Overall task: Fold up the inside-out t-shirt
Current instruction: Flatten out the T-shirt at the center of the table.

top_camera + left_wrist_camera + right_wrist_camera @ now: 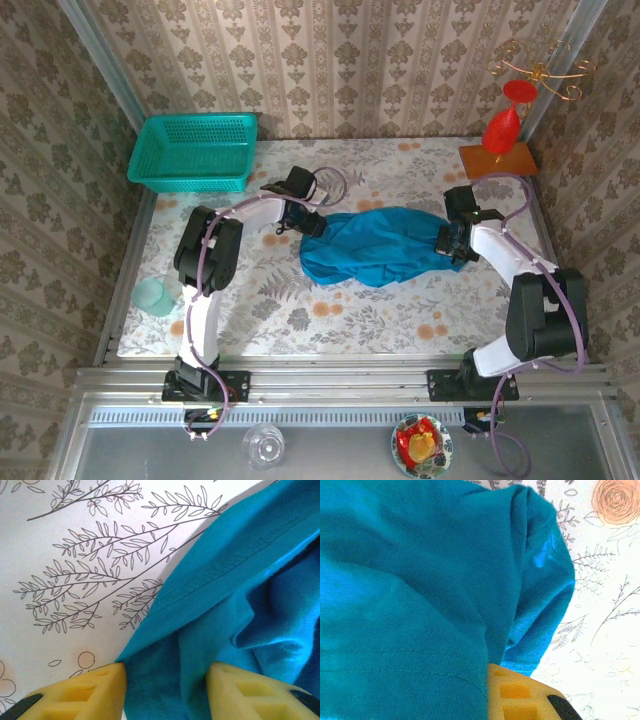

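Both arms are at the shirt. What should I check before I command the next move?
1. Left gripper hold on the t-shirt: cloth with a stitched hem fills the gap between the jaws, but whether they clamp it: cannot tell.
2. Right gripper hold: one finger shows beside the cloth: cannot tell.
3. T-shirt lying flat for a fold: not ok, it is bunched between the two grippers.
4. Basket apart from the t-shirt: ok.
5. Cup apart from the t-shirt, near the table's left edge: ok.
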